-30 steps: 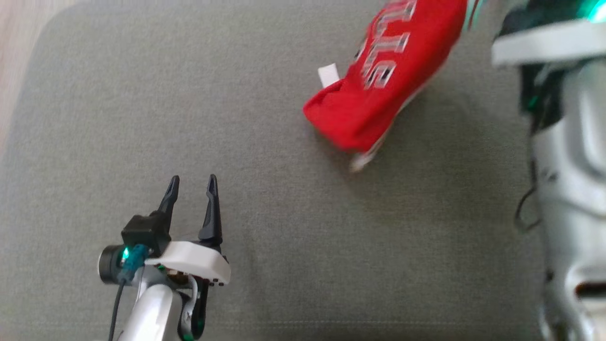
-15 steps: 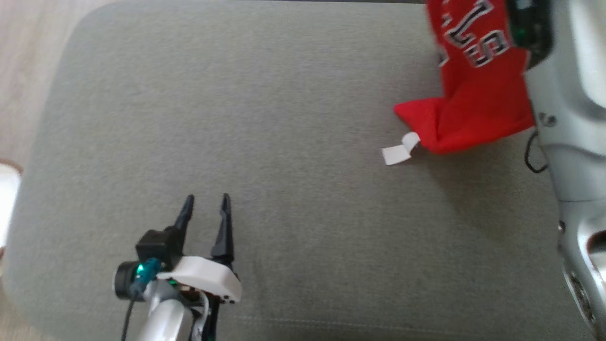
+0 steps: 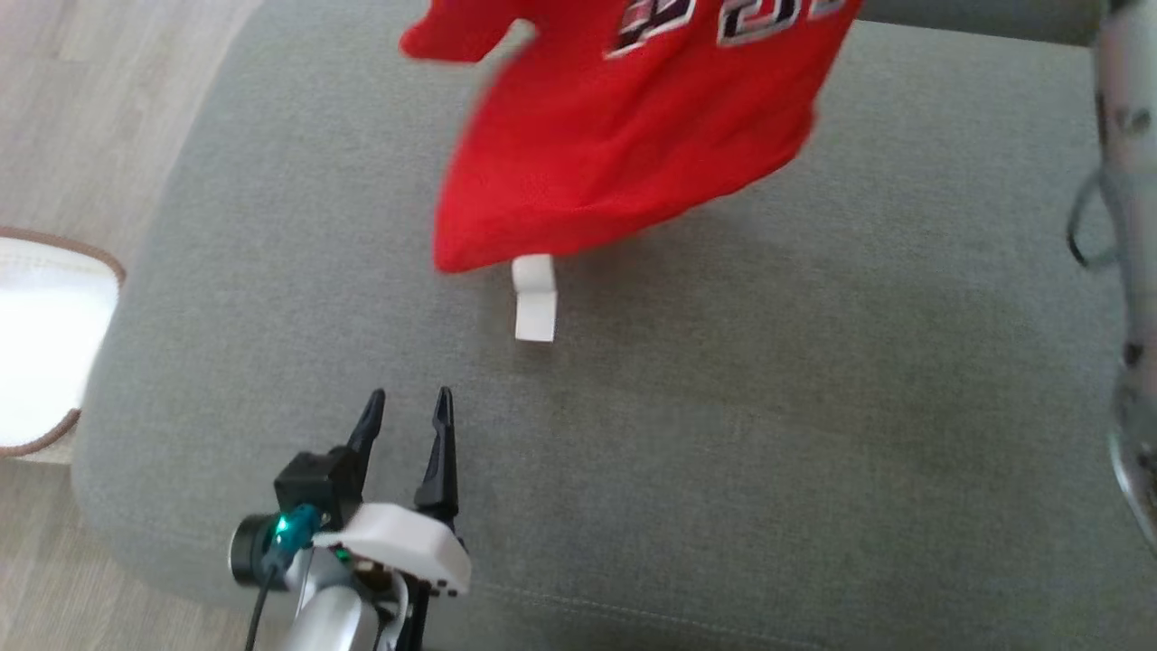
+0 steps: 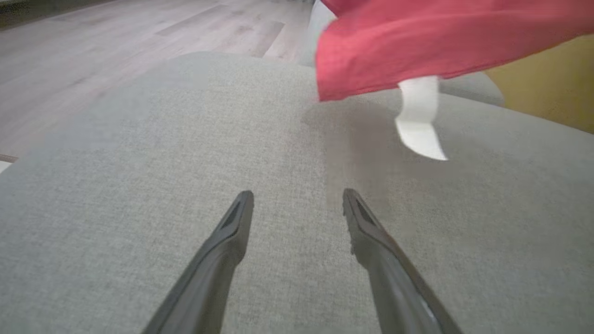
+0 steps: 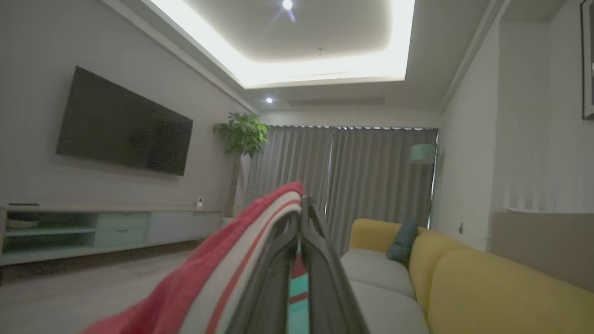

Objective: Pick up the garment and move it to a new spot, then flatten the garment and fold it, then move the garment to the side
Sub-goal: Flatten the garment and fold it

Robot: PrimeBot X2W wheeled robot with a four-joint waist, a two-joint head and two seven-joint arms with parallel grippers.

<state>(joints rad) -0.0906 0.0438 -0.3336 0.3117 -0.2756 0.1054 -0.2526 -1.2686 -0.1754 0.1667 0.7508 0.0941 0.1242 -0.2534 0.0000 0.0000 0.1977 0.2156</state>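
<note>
The garment is a red jersey with lettering and a white tag. It hangs in the air above the far part of the grey cushion, and it appears blurred. In the right wrist view my right gripper is shut on the garment's red-and-white striped edge, held up high facing the room. My left gripper stands open low over the cushion's near left part, nothing between its fingers. In the left wrist view the garment and its tag hang ahead to the right of my left gripper.
The grey cushion's left edge drops to a wooden floor, where a white mat with a brown rim lies. My right arm's pale forearm runs down the right edge. A yellow sofa stands beyond.
The garment has swung from the upper right toward the middle and spread wider, with its tag now hanging below it. The head camera has shifted. My left gripper stays open but has moved a little.
</note>
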